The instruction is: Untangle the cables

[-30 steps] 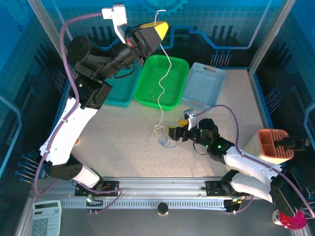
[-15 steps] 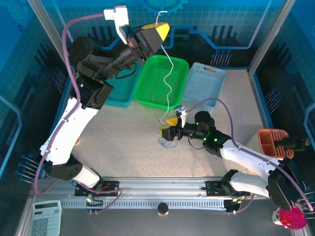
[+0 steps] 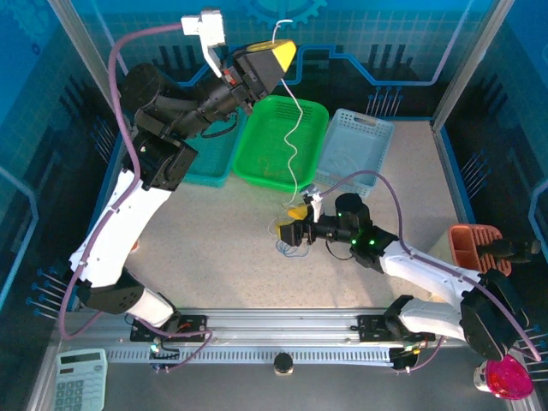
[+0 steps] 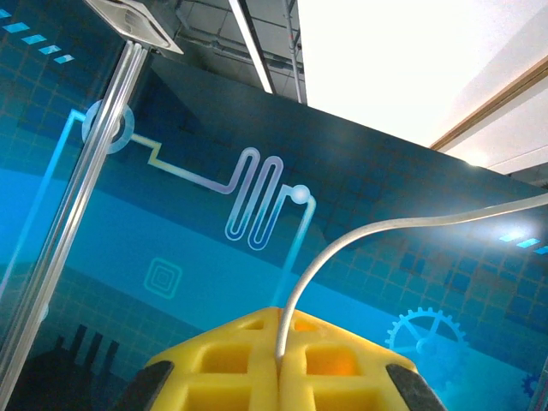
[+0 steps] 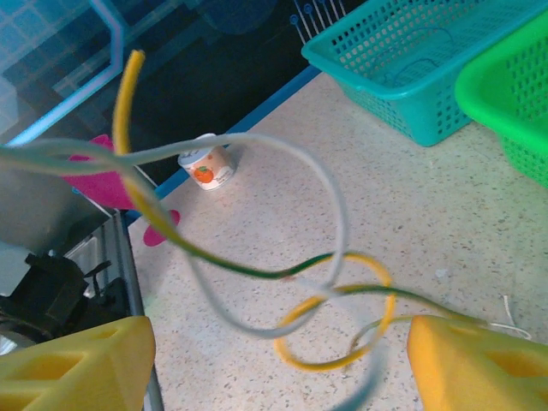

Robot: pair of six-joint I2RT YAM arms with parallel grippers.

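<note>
A: What colours are the cables (image 3: 289,240)?
B: 1 white cable (image 4: 377,228), 1 yellow cable (image 5: 128,94) with a dark green stretch, and 1 blue cable (image 3: 288,250).
A: And the baskets?
B: 3, all mesh-walled: teal basket (image 3: 210,158), green basket (image 3: 278,145), pale blue basket (image 3: 355,150).
A: Anything else?
B: The left gripper (image 4: 280,368) and right gripper (image 5: 282,360) have yellow pads. The table (image 3: 214,248) is beige and finely speckled. The walls (image 4: 197,223) are blue with pale circuit lines and gears.
</note>
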